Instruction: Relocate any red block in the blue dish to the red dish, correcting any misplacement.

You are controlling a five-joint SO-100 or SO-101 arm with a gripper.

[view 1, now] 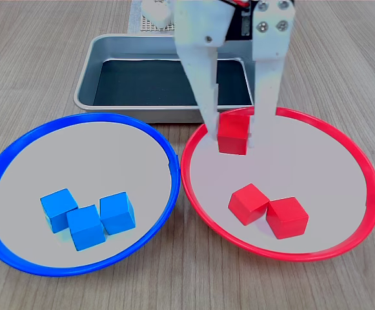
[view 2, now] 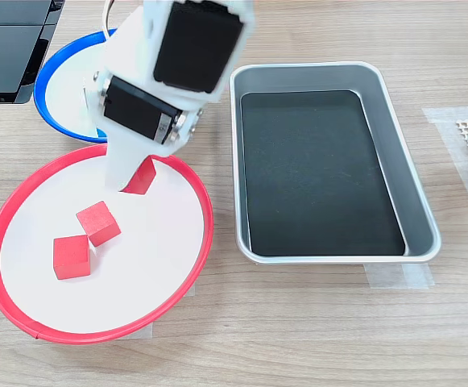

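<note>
A pale wood-grain tabletop carries everything, and little of the room shows beyond a dark flat object at the second exterior view's top left corner. Taking the red dish as the landmark: the blue dish sits just beside it on the first exterior view's left, the two rims nearly touching, and a steel tray with a dark floor lies just behind both dishes in that view, close to the red rim. The white gripper comes down over the back part of the red dish and is clamped on the red block, one finger on each side; in the second exterior view the block peeks out from under the arm, inside the red rim. Whether it touches the dish floor cannot be told. Two more red cubes lie touching each other nearer the front of the red dish, apart from the held block, with bare grey floor around them. Three blue cubes cluster in the front part of the blue dish, leaving most of its floor bare. In the second exterior view, open tabletop lies in front of the red dish and tray.
</note>
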